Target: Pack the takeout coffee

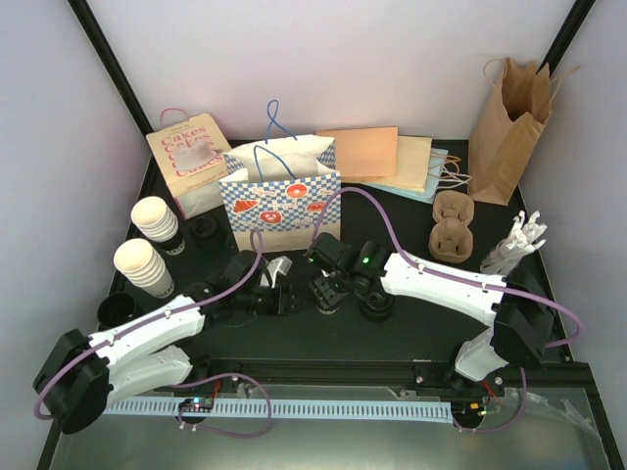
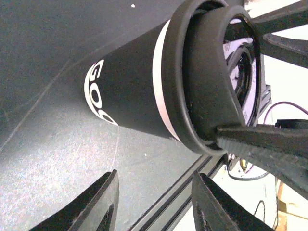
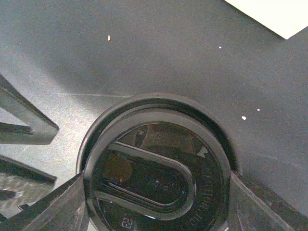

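The right fingers are clamped on opposite sides of the round black lid, which sits on a dark cup with white lettering on the surface. The left fingers stand apart just short of the cup, holding nothing.

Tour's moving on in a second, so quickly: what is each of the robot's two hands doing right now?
Left gripper: open, empty; the black cup sits just past it.
Right gripper: closed on the black lid.
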You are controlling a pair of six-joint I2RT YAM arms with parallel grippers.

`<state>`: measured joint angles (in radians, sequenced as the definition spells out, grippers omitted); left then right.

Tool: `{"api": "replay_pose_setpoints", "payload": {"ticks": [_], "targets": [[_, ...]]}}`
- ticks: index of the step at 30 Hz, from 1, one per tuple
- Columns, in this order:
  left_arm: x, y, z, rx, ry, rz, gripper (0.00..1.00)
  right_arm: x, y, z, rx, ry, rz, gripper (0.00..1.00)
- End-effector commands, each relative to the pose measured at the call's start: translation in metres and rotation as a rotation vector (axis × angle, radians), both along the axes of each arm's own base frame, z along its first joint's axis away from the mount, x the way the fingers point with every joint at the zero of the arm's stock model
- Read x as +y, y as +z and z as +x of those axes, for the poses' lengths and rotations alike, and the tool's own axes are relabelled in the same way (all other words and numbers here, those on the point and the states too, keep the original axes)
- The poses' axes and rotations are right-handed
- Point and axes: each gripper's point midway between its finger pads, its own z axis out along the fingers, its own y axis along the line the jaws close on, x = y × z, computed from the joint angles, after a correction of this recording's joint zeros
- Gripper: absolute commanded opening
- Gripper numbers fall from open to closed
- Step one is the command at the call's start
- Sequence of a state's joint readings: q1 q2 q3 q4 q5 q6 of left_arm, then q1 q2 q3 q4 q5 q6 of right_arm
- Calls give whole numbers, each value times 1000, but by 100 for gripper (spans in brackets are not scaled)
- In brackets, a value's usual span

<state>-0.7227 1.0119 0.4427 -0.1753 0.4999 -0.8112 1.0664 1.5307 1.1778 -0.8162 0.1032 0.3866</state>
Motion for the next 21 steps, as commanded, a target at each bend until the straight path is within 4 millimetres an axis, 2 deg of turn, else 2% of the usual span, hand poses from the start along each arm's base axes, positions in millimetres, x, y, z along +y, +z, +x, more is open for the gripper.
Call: {"api": "replay_pose_setpoints", "payload": {"ticks": [1,5,9,15,21], "targets": [[6,24,3,-73,-24,45,45,-9,-36,-19,108,36,-75,68],[10,42,11,-119,-22,49,47,-7,-32,-19,94,57,-58,69],[3,55,20,-163,-34,-5,51,-8,-33,-21,87,72,-56,69],[-10,45,29,-129,-54,-12,52,-6,-34,-21,82,85,-51,70],[-16,51,42,-163,-30,-46,53,-7,-33,-22,77,95,-47,71]]}}
